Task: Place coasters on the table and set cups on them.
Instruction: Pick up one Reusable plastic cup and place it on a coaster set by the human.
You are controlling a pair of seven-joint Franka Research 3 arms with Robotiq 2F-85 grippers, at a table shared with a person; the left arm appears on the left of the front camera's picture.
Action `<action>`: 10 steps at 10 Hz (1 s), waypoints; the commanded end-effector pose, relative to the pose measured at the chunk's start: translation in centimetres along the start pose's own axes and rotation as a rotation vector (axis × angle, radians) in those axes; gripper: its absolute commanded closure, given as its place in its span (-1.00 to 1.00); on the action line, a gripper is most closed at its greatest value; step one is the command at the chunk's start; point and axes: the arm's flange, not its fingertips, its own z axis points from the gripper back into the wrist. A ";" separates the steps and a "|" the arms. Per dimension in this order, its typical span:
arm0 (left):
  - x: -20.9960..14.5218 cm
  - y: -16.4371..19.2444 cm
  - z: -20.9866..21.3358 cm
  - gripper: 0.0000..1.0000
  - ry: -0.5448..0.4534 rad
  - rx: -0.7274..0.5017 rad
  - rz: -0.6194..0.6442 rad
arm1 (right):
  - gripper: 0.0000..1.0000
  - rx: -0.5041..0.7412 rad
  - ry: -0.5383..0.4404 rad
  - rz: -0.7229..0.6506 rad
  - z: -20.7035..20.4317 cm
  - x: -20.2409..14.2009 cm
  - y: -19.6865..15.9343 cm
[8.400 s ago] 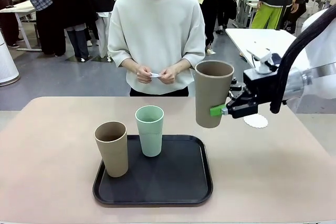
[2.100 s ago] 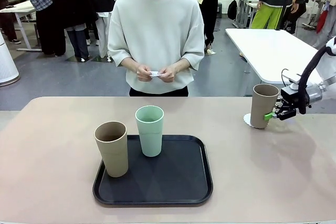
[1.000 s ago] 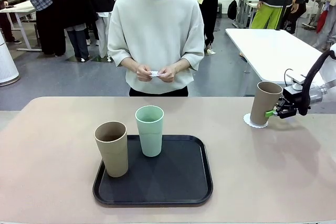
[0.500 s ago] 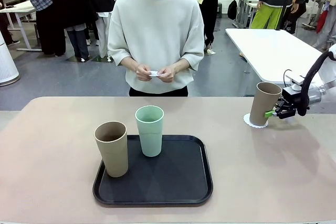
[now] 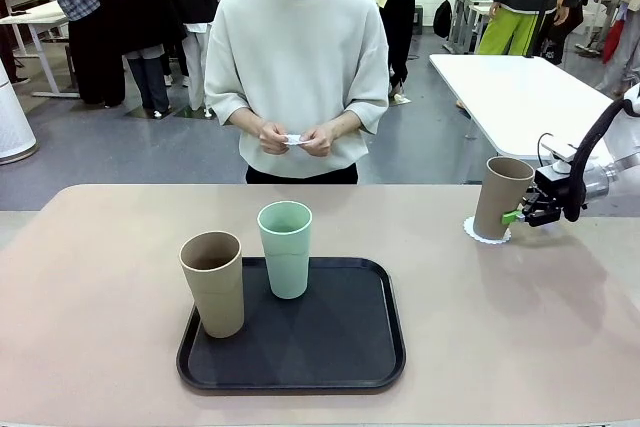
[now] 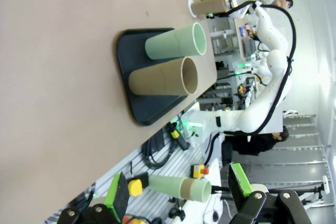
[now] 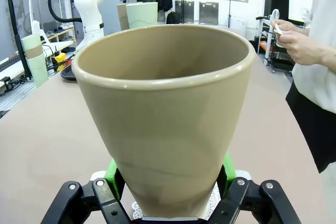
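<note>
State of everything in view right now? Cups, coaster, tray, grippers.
Right gripper: shut on the held cup.
Held cup: tan, slightly tilted, base on coaster.
Coaster: flat on table, under held cup.
Tan cup: upright on tray, empty.
Mint cup: upright on tray, empty.
Left gripper: open, empty.
Hands: holding something small, white.

tan cup (image 5: 501, 197) perhaps tilted on lacy coaster (image 5: 476, 236), brown cup (image 5: 213, 285), mint cup (image 5: 286, 249) upright on tray (image 5: 340, 347)

Tray (image 5: 330, 347) with cups (image 5: 286, 252) centred — flanks open
</note>
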 end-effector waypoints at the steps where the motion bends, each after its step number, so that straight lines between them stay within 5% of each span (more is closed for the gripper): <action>1: -0.1 -0.1 0.1 -1.00 -0.002 -0.009 -0.009 | -0.64 -0.012 -0.034 -0.032 0.6 0.5 -1.2; 9: -0.1 -0.1 0.1 -1.00 -0.002 -0.009 -0.009 | -0.64 -0.009 -0.030 -0.129 0.7 0.2 -1.4; 10: -0.1 -0.1 0.1 -1.00 -0.002 -0.009 -0.009 | -1.00 0.000 -0.026 -0.130 0.6 0.2 -1.4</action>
